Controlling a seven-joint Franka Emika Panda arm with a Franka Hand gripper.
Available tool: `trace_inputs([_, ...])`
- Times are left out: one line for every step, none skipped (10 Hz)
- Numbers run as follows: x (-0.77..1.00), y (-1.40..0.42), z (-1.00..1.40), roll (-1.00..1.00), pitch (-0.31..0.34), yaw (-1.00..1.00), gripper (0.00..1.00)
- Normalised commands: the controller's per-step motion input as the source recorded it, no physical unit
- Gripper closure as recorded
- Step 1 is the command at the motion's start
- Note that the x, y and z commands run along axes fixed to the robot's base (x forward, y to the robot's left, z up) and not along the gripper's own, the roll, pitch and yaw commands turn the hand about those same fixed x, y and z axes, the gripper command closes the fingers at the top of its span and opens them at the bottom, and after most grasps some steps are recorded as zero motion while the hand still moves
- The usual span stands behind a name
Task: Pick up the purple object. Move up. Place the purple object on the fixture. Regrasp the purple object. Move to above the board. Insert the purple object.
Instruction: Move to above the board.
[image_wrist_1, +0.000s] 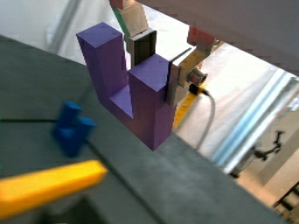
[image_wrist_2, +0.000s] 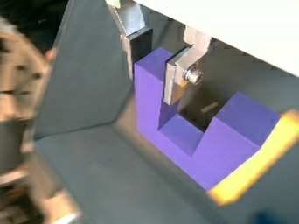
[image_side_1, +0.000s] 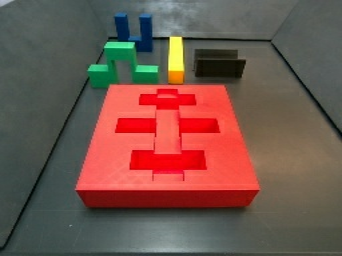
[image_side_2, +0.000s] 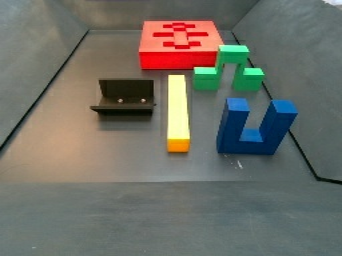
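Note:
My gripper (image_wrist_1: 159, 70) is shut on one prong of the purple object (image_wrist_1: 105, 70), a U-shaped block that hangs prongs-up from the fingers. In both wrist views the dark pad (image_wrist_2: 139, 45) and the silver plate press on opposite sides of that prong of the purple object (image_wrist_2: 222, 131), near my gripper (image_wrist_2: 156, 70). Neither the gripper nor the purple object shows in the side views. The black fixture (image_side_1: 221, 65) (image_side_2: 130, 98) stands on the grey floor. The red board (image_side_1: 107, 150) (image_side_2: 154, 55) lies flat with its cutouts facing up.
A yellow bar (image_side_2: 178, 112) (image_side_1: 175, 58) lies between the fixture and the green arch block (image_side_2: 230, 68) (image_side_1: 123, 60). A blue two-pronged block (image_side_2: 254, 128) (image_side_1: 131, 27) stands beside them. Below the held piece a wrist view shows the blue block (image_wrist_1: 73, 127) and the yellow bar (image_wrist_1: 47, 188). Grey walls ring the floor.

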Motion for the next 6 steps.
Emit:
trace_inputs([-1.25,-1.40,0.30,-1.00,0.057,-0.04,1.00])
trace_inputs([-1.30,-1.40,0.27,-1.00,0.055,-0.03,1.00])
trace_inputs([-1.30,-1.40,0.28,-1.00,0.058,-0.02,1.00])
trace_inputs([-1.30,-1.40,0.27,-1.00,0.059,-0.02,1.00])
trace_inputs([-0.59,-0.60,0.11,-1.00,0.058,-0.01,1.00])
trace_inputs([-0.40,-0.39,0.06,-1.00,0.060,-0.01,1.00])
